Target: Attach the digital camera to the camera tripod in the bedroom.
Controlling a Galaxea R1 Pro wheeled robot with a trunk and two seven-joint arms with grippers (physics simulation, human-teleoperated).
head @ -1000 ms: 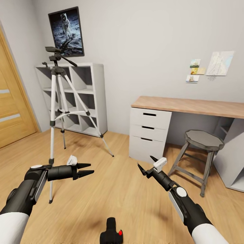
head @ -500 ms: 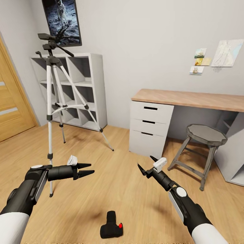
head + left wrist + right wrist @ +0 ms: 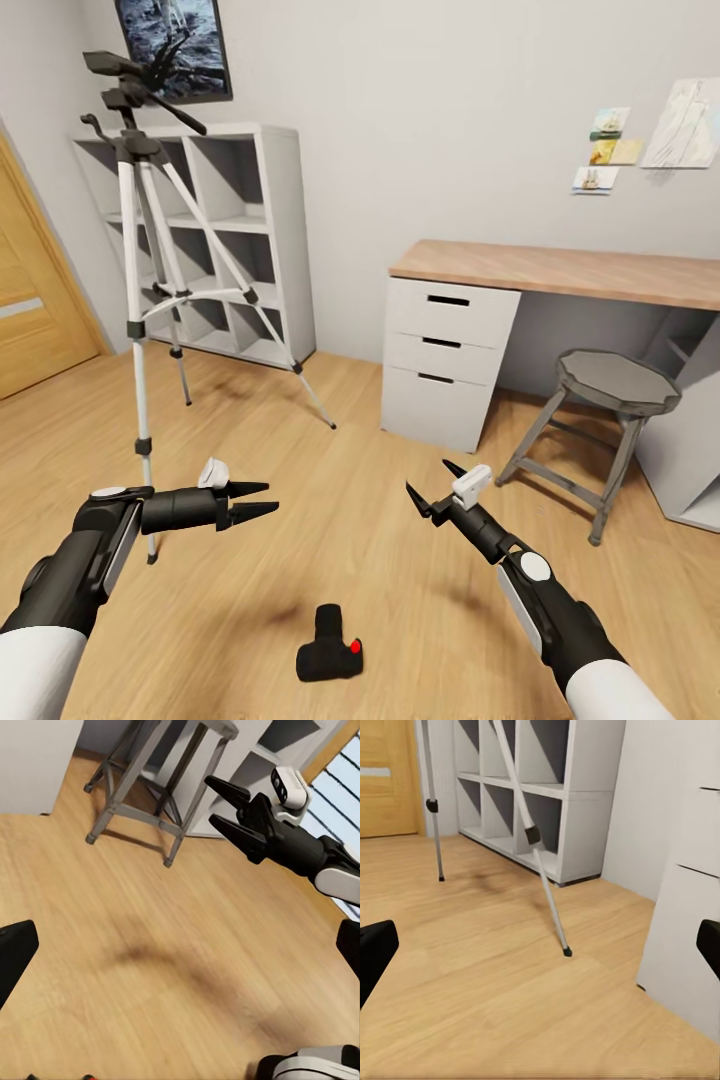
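The digital camera (image 3: 330,648), black with a red dot, lies on the wood floor between and nearer than my two grippers. At the left stands the camera tripod (image 3: 140,160), its silver legs spread, and the right wrist view looks past those legs (image 3: 538,844). My left gripper (image 3: 270,497) hovers open above the floor, right of the tripod's nearest leg, with nothing in it. To the right, my right gripper (image 3: 426,476) is open and holds nothing; the left wrist view shows this right gripper (image 3: 225,806) too. Both are apart from the camera.
A white cube shelf (image 3: 270,230) stands behind the tripod, below the astronaut poster (image 3: 175,45). An oak door (image 3: 30,320) is at the left. A desk with white drawers (image 3: 445,360) and a grey stool (image 3: 610,385) stand at the right.
The whole head view has shifted, so the room's things sit higher and further apart and the camera on the floor shows in full. Both arms keep their pose.
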